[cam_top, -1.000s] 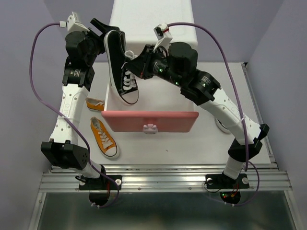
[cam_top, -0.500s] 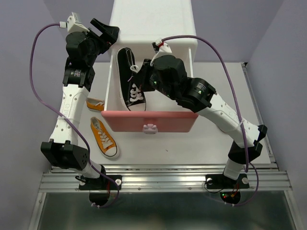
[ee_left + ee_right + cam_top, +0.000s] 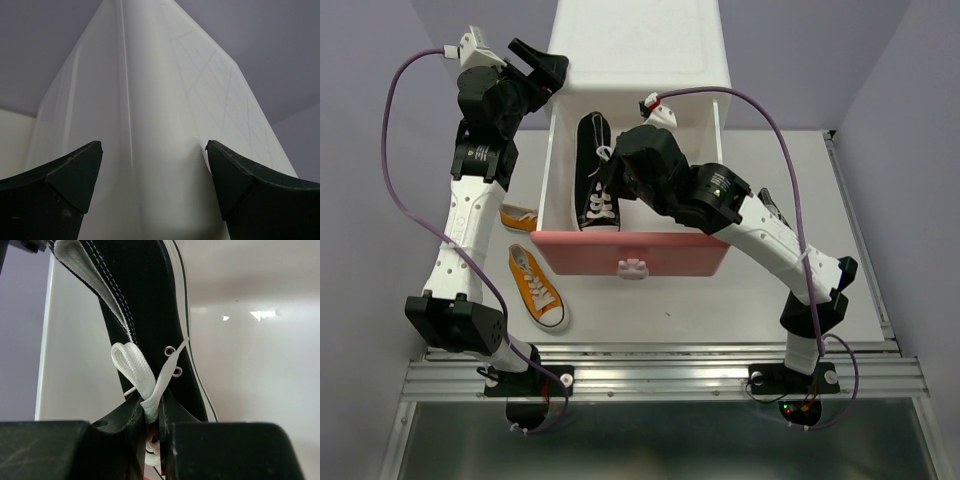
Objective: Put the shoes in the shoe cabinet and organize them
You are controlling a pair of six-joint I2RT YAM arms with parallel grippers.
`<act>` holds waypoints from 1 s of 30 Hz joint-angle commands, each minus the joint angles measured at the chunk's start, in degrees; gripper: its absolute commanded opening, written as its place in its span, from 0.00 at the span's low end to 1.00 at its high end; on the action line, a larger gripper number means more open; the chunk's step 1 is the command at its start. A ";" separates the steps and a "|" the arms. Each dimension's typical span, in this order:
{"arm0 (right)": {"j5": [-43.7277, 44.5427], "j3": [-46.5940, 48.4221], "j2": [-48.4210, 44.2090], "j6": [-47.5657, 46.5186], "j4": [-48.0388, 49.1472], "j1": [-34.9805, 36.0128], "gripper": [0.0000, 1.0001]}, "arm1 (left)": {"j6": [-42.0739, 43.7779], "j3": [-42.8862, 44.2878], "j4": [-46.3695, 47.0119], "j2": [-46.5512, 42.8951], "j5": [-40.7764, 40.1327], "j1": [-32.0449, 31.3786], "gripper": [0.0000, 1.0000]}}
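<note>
Black sneaker point(image 3: 592, 150) gripped by right end effector point(image 3: 153, 412) bowed into drawer point(image 3: 632, 252)

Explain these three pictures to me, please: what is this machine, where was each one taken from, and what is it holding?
These are two robot arms bolted to a table. One picture looks down from above; the other two come from a small camera on each wrist. A white shoe cabinet stands at the back, its pink drawer pulled open. The right gripper pinches the lace of a black sneaker that is inside the drawer, toe towards the pink front. The left gripper is open and empty, beside the cabinet's corner. An orange sneaker lies on the table left of the drawer; a second orange sneaker behind it is only partly in view.
</note>
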 commanded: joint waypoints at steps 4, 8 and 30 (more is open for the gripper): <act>6.39 4.42 1.18 5.68 2.46 0.43 0.01 | 6.24 -3.46 -17.78 2.88 -2.74 0.72 0.95; 6.39 4.23 2.06 4.36 2.65 0.43 0.01 | 6.15 -3.55 -18.05 2.88 -3.18 0.72 0.95; 8.14 2.56 6.45 -2.15 5.37 0.43 0.22 | 6.41 -3.99 -18.22 3.23 -3.88 0.72 0.95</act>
